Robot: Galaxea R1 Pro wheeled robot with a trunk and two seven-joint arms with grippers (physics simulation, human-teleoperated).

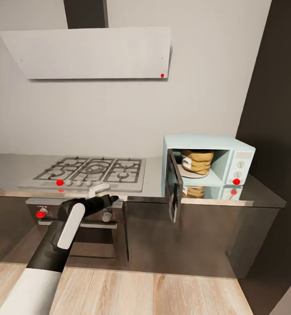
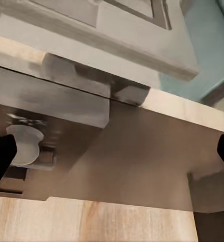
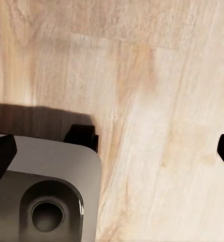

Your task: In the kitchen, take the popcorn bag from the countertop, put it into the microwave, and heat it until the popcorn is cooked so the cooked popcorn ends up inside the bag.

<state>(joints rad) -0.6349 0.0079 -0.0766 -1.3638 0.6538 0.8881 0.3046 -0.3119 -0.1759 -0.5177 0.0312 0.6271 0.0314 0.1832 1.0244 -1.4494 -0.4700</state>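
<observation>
One popcorn bag (image 1: 198, 161) sat inside the open microwave (image 1: 206, 164), well apart from the left claw (image 1: 111, 199), apparently spread open.

Popcorn bag (image 1: 198, 161) sits, apparently upright, inside open microwave (image 1: 208, 165).

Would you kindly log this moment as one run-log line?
popcorn bag: inside microwave | door: open | left gripper: empty, open, near stove front | right gripper: open, over wooden floor
</observation>
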